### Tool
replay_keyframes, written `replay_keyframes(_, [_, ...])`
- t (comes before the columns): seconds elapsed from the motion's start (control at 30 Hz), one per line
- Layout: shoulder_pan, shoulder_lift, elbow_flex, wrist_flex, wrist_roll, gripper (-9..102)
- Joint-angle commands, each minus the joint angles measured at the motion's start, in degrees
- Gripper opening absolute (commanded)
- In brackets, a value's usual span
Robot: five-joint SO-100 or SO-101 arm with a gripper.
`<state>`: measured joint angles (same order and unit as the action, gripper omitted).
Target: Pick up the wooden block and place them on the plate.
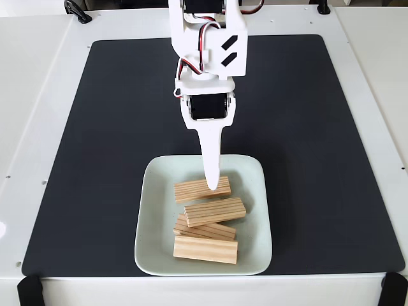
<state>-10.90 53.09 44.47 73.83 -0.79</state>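
4 grainy pine blocks [205,219] on glossy square plate [150,242]; white claw [213,183] tip at top block, grip state unclear.

Black mat [95,159] on white table [32,95]

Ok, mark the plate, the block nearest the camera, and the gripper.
plate [150,220], fixed view, bare left side inside the rim.
nearest wooden block [205,249], fixed view, middle of its top face.
gripper [212,180], fixed view, fingertip over the farthest block.
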Motion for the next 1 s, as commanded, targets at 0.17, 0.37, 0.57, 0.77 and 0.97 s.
replay_keyframes(0.17, [-1.05,6.59,4.22,-8.88,0.18,-2])
replay_keyframes(0.37, [-0.97,11.43,11.07,-15.29,0.18,-1])
replay_keyframes(0.57, [-2.81,21.80,15.73,-15.29,0.26,-1])
replay_keyframes(0.77, [-4.75,37.79,25.93,-23.91,0.26,-1])
replay_keyframes(0.97, [-4.57,54.49,47.90,-45.53,0.26,-1])
